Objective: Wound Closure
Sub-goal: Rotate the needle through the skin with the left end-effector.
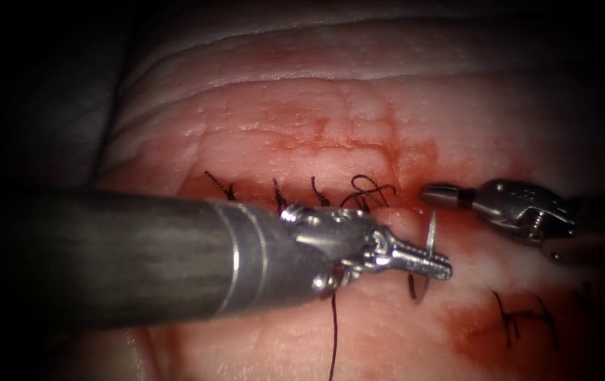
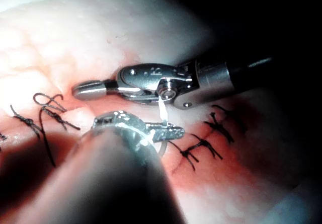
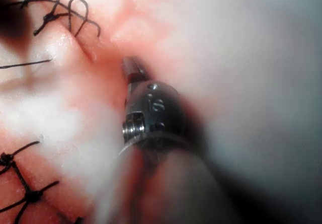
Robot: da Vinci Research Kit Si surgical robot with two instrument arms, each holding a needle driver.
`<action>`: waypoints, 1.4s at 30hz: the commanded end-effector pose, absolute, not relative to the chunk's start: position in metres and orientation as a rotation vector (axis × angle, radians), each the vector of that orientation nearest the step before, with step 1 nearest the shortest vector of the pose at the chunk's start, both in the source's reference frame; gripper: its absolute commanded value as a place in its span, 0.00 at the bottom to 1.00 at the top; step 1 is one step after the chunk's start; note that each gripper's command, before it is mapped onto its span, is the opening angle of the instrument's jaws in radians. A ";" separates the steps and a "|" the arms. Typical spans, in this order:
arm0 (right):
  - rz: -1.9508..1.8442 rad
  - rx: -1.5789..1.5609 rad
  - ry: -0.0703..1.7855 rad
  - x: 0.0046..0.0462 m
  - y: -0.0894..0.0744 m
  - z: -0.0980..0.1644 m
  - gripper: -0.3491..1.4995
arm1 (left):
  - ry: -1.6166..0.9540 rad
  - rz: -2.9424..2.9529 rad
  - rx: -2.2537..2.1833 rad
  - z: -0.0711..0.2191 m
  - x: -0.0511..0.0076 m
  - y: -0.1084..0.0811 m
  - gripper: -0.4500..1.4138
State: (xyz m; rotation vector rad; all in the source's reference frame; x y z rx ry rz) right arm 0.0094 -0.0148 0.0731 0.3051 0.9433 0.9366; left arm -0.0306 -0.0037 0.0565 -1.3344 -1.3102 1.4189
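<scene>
My left tool (image 1: 435, 264) reaches in from the left, its jaws shut on the curved needle (image 1: 431, 236) near mid-curve. The needle stands nearly upright with its point up. Its lower end meets the tissue (image 1: 302, 134) just under the jaws; I cannot tell how deep it sits. Dark thread (image 1: 333, 331) hangs down below the left tool's wrist. My right tool (image 1: 438, 194) lies to the upper right of the needle, jaws shut on nothing and apart from it. In the left wrist view the needle (image 2: 162, 110) rises between the left tool (image 2: 171, 131) and the right tool (image 2: 90, 89). The right tool (image 3: 132, 65) rests close over the tissue.
Several tied stitches with cut thread ends (image 1: 369, 190) line the cut to the upper left of the needle, and more stitches (image 1: 521, 317) sit at the lower right. Red fluid (image 1: 401, 159) stains the tissue around the cut. The left tool's shaft (image 1: 105, 254) covers the left foreground.
</scene>
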 end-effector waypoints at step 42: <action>0.916 0.302 0.958 0.0093 -0.016 0.074 0.00 | 0.298 2.381 -1.881 0.037 -0.0207 0.009 0.00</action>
